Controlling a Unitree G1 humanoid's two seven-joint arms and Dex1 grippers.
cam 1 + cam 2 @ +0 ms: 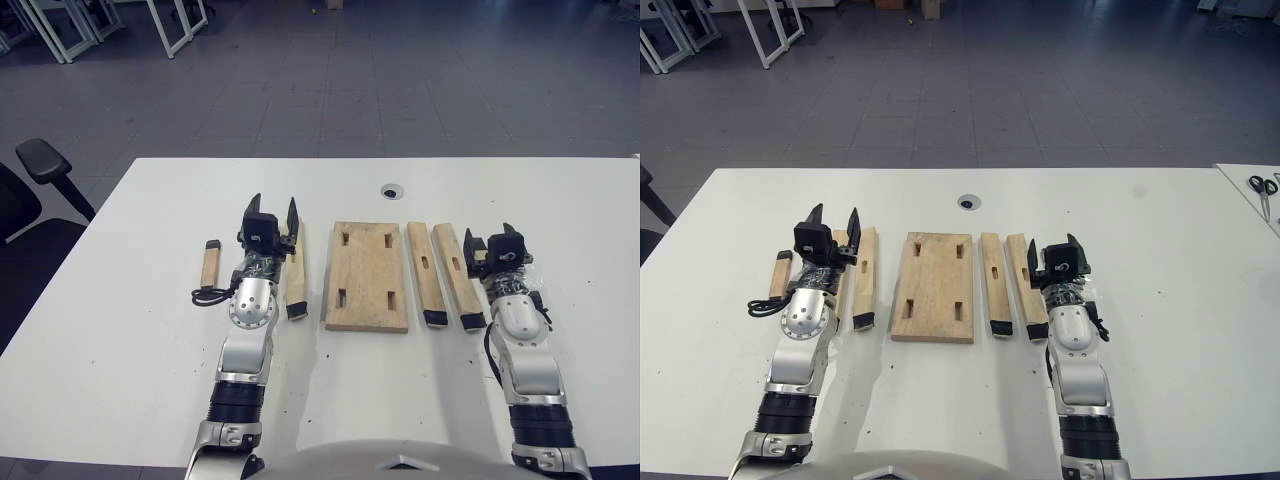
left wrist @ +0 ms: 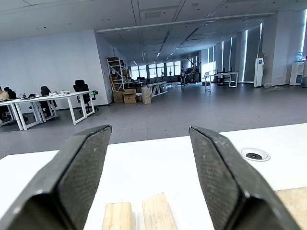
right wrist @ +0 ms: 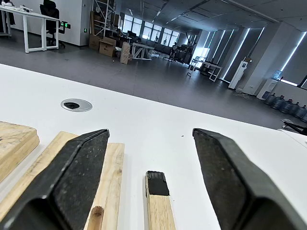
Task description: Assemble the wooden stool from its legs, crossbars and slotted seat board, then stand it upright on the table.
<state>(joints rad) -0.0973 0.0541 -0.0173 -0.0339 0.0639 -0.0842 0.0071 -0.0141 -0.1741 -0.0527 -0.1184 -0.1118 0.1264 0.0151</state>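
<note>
Between left gripper & right gripper, seat board is being seen flat, unfitted. Both are being held wide open, empty, legs just alongside. Risk: leg being pinched off-centre & twisted, slot being missed.

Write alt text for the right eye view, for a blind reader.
A slotted seat board lies flat on a white table, loose wooden bars on either side. The left pincer and right pincer are open, holding nothing.
</note>
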